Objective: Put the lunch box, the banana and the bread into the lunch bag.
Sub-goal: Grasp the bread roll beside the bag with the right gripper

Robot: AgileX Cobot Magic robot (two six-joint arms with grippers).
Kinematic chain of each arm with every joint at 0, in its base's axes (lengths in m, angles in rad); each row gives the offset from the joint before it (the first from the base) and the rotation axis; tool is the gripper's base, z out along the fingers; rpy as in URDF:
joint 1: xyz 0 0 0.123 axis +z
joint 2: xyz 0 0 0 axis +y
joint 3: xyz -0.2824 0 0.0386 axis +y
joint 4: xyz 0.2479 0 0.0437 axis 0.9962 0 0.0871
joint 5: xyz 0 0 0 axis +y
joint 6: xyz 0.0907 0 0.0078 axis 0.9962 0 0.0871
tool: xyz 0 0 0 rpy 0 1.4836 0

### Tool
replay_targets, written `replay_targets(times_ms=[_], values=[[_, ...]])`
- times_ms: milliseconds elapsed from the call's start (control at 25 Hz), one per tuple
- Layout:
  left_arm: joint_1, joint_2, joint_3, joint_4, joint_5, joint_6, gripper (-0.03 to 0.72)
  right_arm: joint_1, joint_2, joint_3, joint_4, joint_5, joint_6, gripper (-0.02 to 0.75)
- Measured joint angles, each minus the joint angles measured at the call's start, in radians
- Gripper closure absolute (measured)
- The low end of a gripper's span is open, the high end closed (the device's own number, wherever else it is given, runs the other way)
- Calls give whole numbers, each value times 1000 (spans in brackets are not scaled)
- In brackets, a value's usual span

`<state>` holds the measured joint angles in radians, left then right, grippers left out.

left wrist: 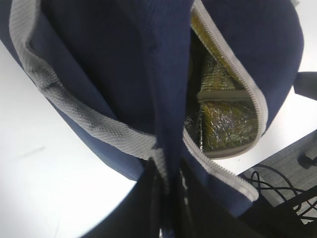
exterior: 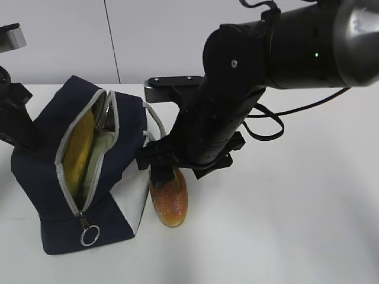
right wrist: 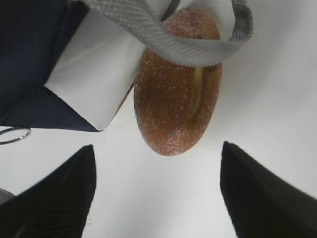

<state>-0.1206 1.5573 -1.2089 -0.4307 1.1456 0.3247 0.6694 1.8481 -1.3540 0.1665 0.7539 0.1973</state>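
Bread (right wrist: 177,94) touching bag (exterior: 50,177) edge, right tool (right wrist: 156,191) spread — seemingly clear.

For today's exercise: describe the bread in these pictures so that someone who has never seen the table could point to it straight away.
Find the navy lunch bag lying unzipped on the white table. Against its white side panel, below the right tool, lies the bread, with a grey handle draped over one end. It is the only oval, golden-brown, sugar-speckled thing, slashed along its crust.

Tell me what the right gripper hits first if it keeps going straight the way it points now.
Most likely the bread on the table, centred ahead of the open right gripper. The lunch bag's grey handle strap drapes across the roll's far end and could also be touched; depth is unclear.
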Motion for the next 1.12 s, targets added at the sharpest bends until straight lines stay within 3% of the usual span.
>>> replay_targets(times_ms=[440, 640, 1120], values=[[0, 0, 0, 0, -16, 0, 671, 0, 10, 9, -4, -95, 29, 148], [0, 0, 0, 1, -17, 0, 671, 0, 10, 9, -4, -167, 56, 97], [0, 0, 0, 2, -18, 0, 671, 0, 111, 9, 12, -184, 85, 77]])
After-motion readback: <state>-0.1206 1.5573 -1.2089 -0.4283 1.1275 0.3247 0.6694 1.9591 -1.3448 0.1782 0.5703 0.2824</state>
